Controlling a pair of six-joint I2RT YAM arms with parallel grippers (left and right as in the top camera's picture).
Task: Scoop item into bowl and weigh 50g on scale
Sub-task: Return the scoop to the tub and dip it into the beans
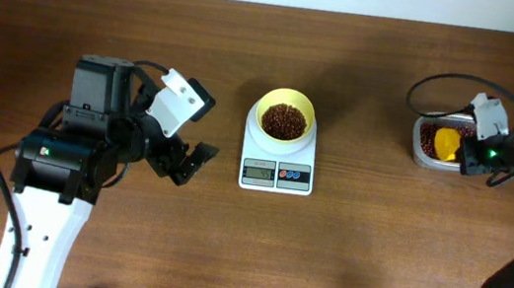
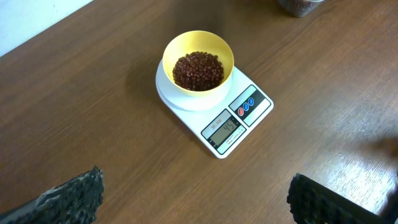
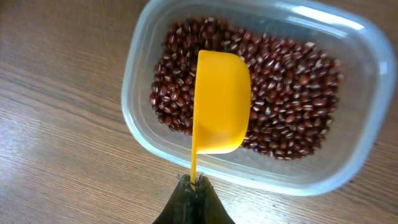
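Beans (image 2: 198, 70): a loose dark red-brown heap filling the lower part of the pale yellow bowl (image 2: 200, 97). None show on the wood around it.

Bowl: upright, centred on the round platform of the white scale (image 2: 200, 119).

Scale: it lies flat near the middle of the counter (image 1: 371, 259). Its display (image 2: 224, 129) and red and blue buttons (image 2: 246, 104) face your side. The display seems to read 45, but the digits are small, so treat that as unsure.

Left pincer (image 1: 190, 161): you have it to the left of the scale, apart from it. The fingers are spread as wide as they go, with nothing between them. The left wrist view looks straight at the bowl and scale.

Right side: a clear tub (image 3: 142, 81) sits well apart from the scale, near the counter's right edge. It holds more of the same beans.

Right pincer (image 3: 194, 185): you have it clamped fully closed on the thin handle of the yellow scoop (image 3: 221, 102). The scoop's cup is over the beans inside the tub. Whether the cup touches them, you cannot tell from these views.
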